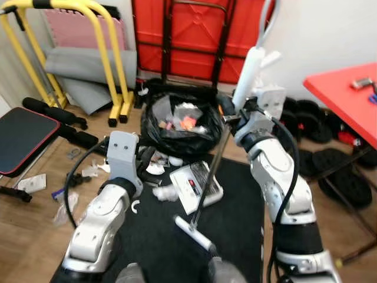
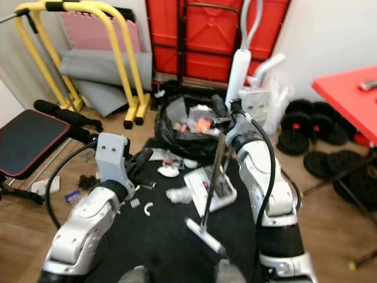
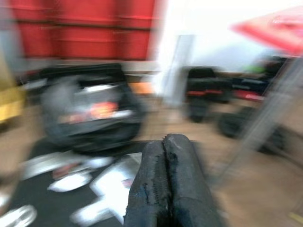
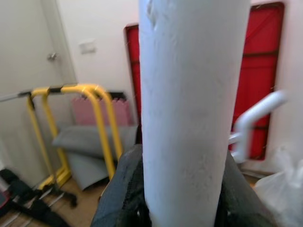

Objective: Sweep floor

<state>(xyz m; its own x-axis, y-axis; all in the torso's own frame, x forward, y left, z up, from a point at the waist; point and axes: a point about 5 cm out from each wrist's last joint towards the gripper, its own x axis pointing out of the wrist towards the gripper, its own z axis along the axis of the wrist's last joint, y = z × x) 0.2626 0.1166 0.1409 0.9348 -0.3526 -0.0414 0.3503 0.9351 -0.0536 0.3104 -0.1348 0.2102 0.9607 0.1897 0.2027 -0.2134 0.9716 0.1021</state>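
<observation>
My right gripper (image 1: 231, 113) is shut on a sweeper's white foam handle (image 1: 247, 76), which stands tall in the right wrist view (image 4: 189, 118) with black fingers (image 4: 120, 194) wrapped round it. Its thin pole (image 1: 209, 171) slants down to a white head (image 1: 194, 233) resting on the black mat (image 1: 235, 236). Scraps of white paper (image 1: 165, 192) and a white dustpan lie on the mat in front of a black trash bag (image 1: 182, 127) holding rubbish. My left gripper (image 1: 147, 158) hovers high over the mat's left part, its fingers (image 3: 165, 179) pressed together on nothing.
A yellow frame (image 1: 112, 65) and grey mats (image 1: 88, 65) stand at the back left. A black bench (image 1: 23, 138) lies left, with more litter (image 1: 32, 183) on the wood floor. A red table (image 1: 347, 97) and black weights (image 1: 336, 159) crowd the right.
</observation>
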